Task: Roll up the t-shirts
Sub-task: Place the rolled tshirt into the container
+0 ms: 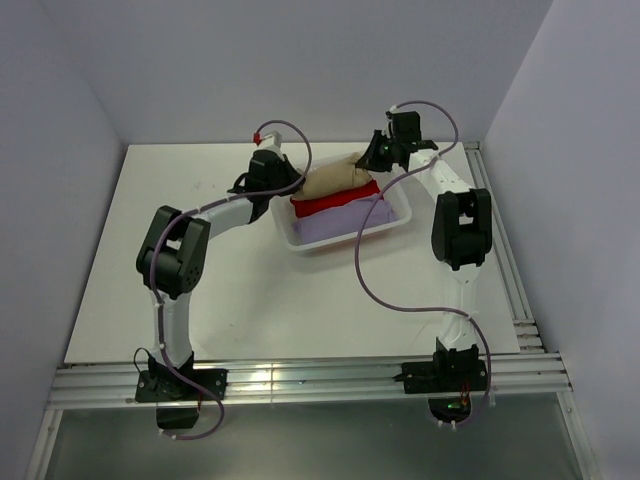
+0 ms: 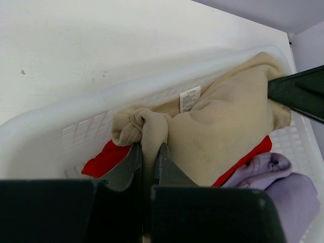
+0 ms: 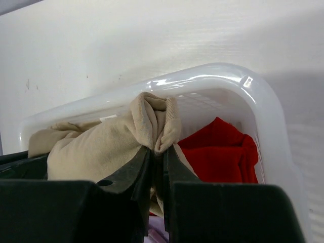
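Note:
A rolled tan-beige t-shirt [image 1: 335,178] with a white neck label [image 2: 189,98] lies along the far side of the white basket [image 1: 300,243], over a red t-shirt [image 1: 335,201] and a lavender t-shirt [image 1: 340,222]. My left gripper [image 2: 149,147] is shut on the tan roll's left end [image 2: 144,124]. At the roll's right end [image 3: 154,119], my right gripper [image 3: 158,152] is shut on a bunched fold of tan cloth. In the right wrist view the red t-shirt [image 3: 223,154] sits behind the tan one. The lavender t-shirt [image 2: 283,185] shows at lower right of the left wrist view.
The basket's lattice wall [image 2: 86,129] and glossy rim [image 3: 238,83] enclose the t-shirts closely. White table [image 1: 180,200] spreads to the left and near side of the basket. Grey walls close the workspace, and a rail [image 1: 505,250] runs along the right edge.

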### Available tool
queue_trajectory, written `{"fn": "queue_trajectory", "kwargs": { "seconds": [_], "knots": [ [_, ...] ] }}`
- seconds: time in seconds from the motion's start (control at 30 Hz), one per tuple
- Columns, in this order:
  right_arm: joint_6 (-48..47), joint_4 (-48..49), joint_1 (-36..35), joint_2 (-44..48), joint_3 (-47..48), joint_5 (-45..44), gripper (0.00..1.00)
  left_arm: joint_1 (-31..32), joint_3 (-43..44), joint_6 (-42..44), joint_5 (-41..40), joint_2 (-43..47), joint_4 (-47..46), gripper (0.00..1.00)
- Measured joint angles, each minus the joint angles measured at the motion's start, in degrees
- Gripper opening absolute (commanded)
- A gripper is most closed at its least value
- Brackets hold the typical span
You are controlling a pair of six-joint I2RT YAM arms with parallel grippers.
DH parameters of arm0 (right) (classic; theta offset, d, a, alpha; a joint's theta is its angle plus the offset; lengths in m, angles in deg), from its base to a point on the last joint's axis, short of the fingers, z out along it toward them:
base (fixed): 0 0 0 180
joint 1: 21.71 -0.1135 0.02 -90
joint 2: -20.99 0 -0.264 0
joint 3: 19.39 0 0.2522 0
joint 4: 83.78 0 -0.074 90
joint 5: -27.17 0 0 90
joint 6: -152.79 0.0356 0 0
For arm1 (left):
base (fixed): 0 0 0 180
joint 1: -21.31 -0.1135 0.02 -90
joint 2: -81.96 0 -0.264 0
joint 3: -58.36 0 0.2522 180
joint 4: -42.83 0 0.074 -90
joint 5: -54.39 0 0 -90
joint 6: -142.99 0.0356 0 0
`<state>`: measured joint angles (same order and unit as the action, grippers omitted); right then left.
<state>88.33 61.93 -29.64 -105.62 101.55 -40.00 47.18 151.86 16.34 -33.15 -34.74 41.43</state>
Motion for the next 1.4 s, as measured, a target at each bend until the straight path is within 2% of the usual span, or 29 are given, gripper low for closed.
{"fn": "queue_trajectory", "kwargs": {
  "seconds": [0.23,0.3,0.33,0.37,0.4,0.43,0.53,0.63,0.73,0.9,1.0,1.17,1.27,1.4],
  "knots": [
    [-1.0,-0.7,0.0,-0.7,0.8,-0.8,0.0,0.0,1.0,0.0,-1.0,-2.8,0.0,0.01],
    [-1.0,-0.8,0.0,-1.0,0.8,-1.0,0.02,0.0,1.4,0.0,-1.1,-3.3,0.7,0.07],
    [-1.1,-1.0,0.0,-1.1,0.8,-1.0,0.06,0.0,1.8,-0.1,-1.3,-3.5,1.2,0.14],
    [-1.1,-1.2,0.0,-1.2,0.8,-1.2,0.16,0.0,2.0,-0.1,-1.6,-3.6,1.4,0.16],
    [-1.1,-1.3,0.0,-1.2,0.8,-1.3,0.21,0.0,2.1,0.0,-2.0,-3.6,1.6,0.18],
    [-1.1,-1.3,0.0,-1.2,0.8,-1.4,0.29,0.0,2.2,-0.1,-2.4,-3.6,1.7,0.25],
    [-1.2,-1.2,0.0,-1.2,0.8,-2.1,0.37,0.1,2.6,0.0,-3.1,-3.6,2.9,0.37],
    [-1.5,-1.5,0.0,-1.2,0.8,-3.6,0.52,0.1,4.3,0.5,-3.8,-3.6,5.8,0.49],
    [-2.0,-2.3,-0.1,-1.1,1.2,-5.5,0.58,0.0,6.4,0.8,-4.0,-3.5,7.7,0.53],
    [-2.4,-3.2,-0.2,0.7,1.3,-8.0,0.59,0.1,6.8,1.0,-4.7,-2.7,9.9,0.55],
    [-2.4,-3.0,-0.4,3.2,0.6,-9.3,0.59,0.1,6.8,1.3,-5.6,-1.2,11.5,0.61],
    [-2.6,-2.7,-1.2,8.3,-0.5,-9.9,0.52,0.1,7.8,1.8,-8.2,2.9,14.5,0.68],
    [-2.7,-2.6,-2.3,9.8,-0.5,-9.4,0.49,0.1,9.3,2.0,-9.5,5.0,15.6,0.66],
    [-2.7,-2.3,-3.8,9.8,-0.6,-8.3,0.44,0.7,10.5,2.3,-9.4,6.3,15.6,0.57]
  ]
}}
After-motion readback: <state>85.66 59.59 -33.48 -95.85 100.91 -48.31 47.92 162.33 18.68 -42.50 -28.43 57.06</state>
